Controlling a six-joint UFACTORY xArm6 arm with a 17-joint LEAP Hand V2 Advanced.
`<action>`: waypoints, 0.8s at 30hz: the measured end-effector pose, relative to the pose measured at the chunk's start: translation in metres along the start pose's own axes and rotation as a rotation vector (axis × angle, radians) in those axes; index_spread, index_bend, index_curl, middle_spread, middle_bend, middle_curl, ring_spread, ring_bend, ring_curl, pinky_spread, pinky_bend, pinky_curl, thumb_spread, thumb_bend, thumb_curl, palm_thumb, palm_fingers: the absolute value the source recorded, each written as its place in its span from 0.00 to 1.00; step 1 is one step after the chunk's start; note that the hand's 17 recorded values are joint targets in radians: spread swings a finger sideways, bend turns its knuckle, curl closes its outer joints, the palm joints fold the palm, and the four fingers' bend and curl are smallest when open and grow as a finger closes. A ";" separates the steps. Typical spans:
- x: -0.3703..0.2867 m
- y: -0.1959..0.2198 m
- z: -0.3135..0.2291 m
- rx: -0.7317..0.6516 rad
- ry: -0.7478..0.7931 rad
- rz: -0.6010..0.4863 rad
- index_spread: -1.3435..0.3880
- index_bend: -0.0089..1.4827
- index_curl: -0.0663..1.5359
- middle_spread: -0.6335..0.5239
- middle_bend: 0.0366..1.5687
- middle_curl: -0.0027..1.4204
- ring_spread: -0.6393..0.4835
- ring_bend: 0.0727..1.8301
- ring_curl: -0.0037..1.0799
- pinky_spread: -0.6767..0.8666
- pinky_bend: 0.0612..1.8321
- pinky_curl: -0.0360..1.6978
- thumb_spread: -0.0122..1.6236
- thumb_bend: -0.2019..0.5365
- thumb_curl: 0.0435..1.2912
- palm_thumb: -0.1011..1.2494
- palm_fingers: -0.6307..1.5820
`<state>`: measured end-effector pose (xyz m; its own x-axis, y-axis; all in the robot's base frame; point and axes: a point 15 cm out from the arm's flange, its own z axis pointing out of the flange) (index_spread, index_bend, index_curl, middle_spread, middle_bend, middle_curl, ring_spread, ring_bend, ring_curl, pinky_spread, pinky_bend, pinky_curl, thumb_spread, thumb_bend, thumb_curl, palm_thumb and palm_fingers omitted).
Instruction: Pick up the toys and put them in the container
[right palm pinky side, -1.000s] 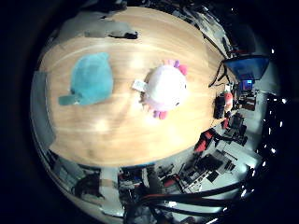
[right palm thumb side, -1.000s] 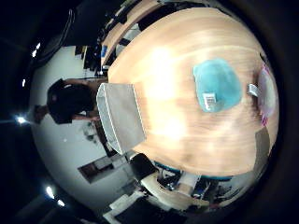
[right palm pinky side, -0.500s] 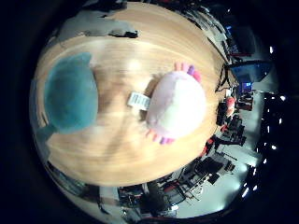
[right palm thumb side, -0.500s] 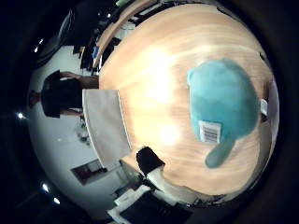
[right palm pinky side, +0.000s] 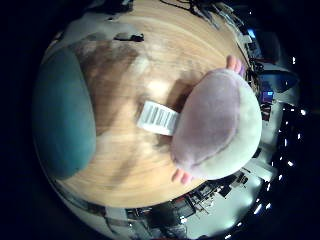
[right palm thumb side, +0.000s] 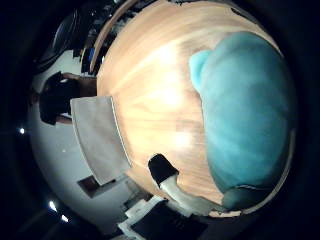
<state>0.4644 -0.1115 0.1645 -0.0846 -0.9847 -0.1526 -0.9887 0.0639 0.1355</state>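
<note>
A pink and white plush toy (right palm pinky side: 212, 122) with a white tag (right palm pinky side: 157, 117) lies on the round wooden table (right palm pinky side: 125, 160), close under the palm in the little finger side view. A teal plush toy (right palm pinky side: 62, 112) lies beside it; it fills much of the thumb side view (right palm thumb side: 245, 110), so it is very near the palm. A grey rectangular container (right palm thumb side: 98, 138) stands at the table's edge in the thumb side view.
The table edge curves round the toys. A dark shadow (right palm pinky side: 105, 60) falls on the wood between the toys. A black and white object (right palm thumb side: 165, 175) sits by the table's edge near the container. Room furniture and lights lie beyond the table.
The camera has come down toward the table: both toys have grown much larger in the views. The toys themselves lie as before.
</note>
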 end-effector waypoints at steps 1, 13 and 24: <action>0.000 0.000 0.001 -0.001 -0.002 0.002 0.53 0.09 0.20 0.47 0.10 0.25 0.60 0.35 0.25 0.67 0.58 0.11 0.57 0.28 0.22 0.31 0.40; 0.001 0.003 -0.011 0.033 -0.017 0.039 0.52 0.14 0.19 0.31 0.26 0.33 0.24 0.58 0.38 0.15 0.71 0.16 0.62 0.58 0.30 0.81 0.75; 0.003 0.026 -0.066 0.071 -0.021 0.058 0.49 0.26 0.29 0.21 0.34 0.39 0.22 0.58 0.41 0.04 0.61 0.15 0.55 0.48 0.31 0.91 0.81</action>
<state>0.4466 -0.1237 0.2326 -0.1439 -0.9753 -0.1675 -0.9883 0.1329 0.0748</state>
